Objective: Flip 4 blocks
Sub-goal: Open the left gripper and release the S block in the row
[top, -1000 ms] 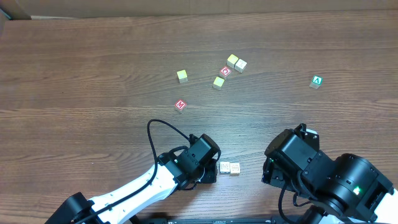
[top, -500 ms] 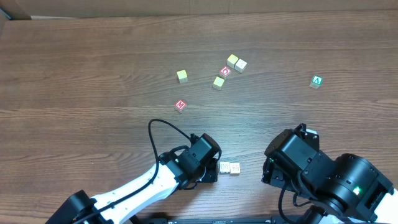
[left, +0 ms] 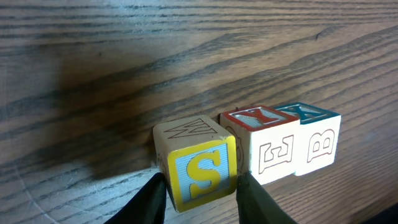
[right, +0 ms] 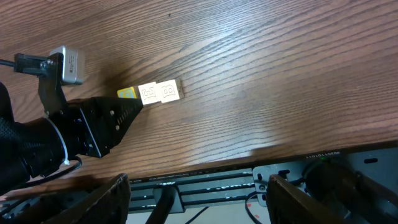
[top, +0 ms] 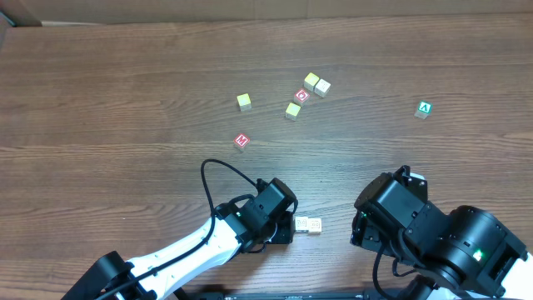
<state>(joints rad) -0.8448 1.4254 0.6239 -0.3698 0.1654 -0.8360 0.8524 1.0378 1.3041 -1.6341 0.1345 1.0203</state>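
Observation:
In the left wrist view a cream block with a yellow S face (left: 200,171) rests slightly tilted on the table. My left gripper (left: 202,199) has let go of it, one dark finger on each side. It touches a block with a red Y top (left: 264,149), which adjoins one with a teal A top (left: 317,140). From overhead these two (top: 310,224) lie just right of the left gripper (top: 288,227), which hides the S block. Other blocks lie farther back: yellow-topped (top: 243,102), (top: 292,110), (top: 311,81), cream (top: 322,87), red-lettered (top: 241,141). My right gripper (right: 199,202) stands open and empty.
A red cube with a white ring (top: 301,95) lies among the far blocks, and a green A cube (top: 425,109) lies apart at the right. The right arm (top: 433,237) hangs at the table's front edge (right: 292,155), above a metal rail. A black cable (top: 218,171) loops by the left arm.
My left arm has crept slightly to the right, closer to the two blocks beside it. The right arm and the far blocks have not moved.

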